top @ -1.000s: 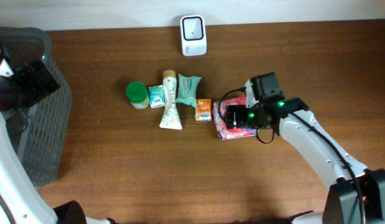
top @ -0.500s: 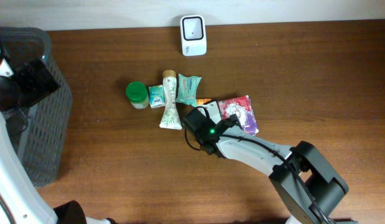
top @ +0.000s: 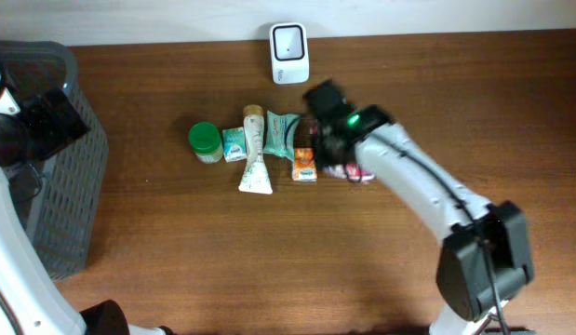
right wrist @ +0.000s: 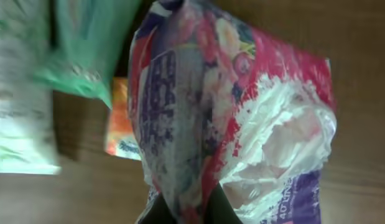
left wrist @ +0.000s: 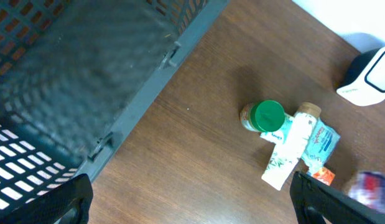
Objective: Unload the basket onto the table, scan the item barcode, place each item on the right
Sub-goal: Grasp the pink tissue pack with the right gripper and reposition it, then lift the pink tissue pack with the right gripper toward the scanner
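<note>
The right claw (right wrist: 183, 210) pinches shut on an edge of the pink packet (right wrist: 229, 118), just right of the orange box (top: 305, 165) over the desk (top: 269, 261). A firm pinch and a slow turn of its barcode toward the white scanner (top: 289, 53), far side, would serve best. The left claw (left wrist: 192, 200) gapes open.

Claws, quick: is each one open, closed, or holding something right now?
Left claw: open, holding nothing.
Right claw: closed on the pink-and-purple crinkly plastic packet.
</note>
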Robot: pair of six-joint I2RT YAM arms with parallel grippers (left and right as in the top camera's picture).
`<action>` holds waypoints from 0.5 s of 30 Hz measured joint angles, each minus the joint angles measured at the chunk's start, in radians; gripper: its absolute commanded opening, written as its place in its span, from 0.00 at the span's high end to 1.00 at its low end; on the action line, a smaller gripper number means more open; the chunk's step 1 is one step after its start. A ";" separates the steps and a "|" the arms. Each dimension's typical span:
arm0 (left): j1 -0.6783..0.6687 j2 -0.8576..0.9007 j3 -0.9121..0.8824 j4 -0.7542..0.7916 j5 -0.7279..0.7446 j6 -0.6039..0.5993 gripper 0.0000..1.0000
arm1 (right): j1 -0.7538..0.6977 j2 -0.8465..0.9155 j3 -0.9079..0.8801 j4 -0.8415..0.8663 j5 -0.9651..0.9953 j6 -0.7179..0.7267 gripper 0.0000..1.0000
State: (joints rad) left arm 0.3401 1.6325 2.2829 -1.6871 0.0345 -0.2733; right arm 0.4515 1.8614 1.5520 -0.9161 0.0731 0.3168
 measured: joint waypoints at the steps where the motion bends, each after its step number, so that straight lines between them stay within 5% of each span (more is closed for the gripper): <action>1: 0.000 0.000 0.000 0.000 0.000 0.000 0.01 | -0.072 -0.004 0.014 -0.009 -0.181 -0.035 0.96; 6: 0.000 0.000 0.000 0.000 0.000 0.000 0.01 | -0.460 0.019 -0.107 0.068 -0.953 -0.135 0.96; 8: 0.000 0.000 0.000 0.000 0.000 0.000 0.01 | -0.506 0.047 -0.227 0.132 -1.061 -0.142 0.76; 9: 0.000 0.000 0.000 0.000 0.000 0.000 0.01 | -0.536 0.061 -0.269 0.132 -1.059 -0.136 0.55; 13: 0.000 0.000 0.000 0.000 0.000 0.000 0.01 | -0.655 0.067 -0.202 -0.069 -0.812 -0.128 0.00; 15: 0.000 0.000 0.000 0.000 0.000 0.000 0.01 | -0.663 0.064 -0.071 -0.164 -0.678 -0.162 0.01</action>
State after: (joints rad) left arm 0.3401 1.6325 2.2829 -1.6867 0.0345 -0.2737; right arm -0.2115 1.9251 1.4811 -1.0798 -0.6048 0.1547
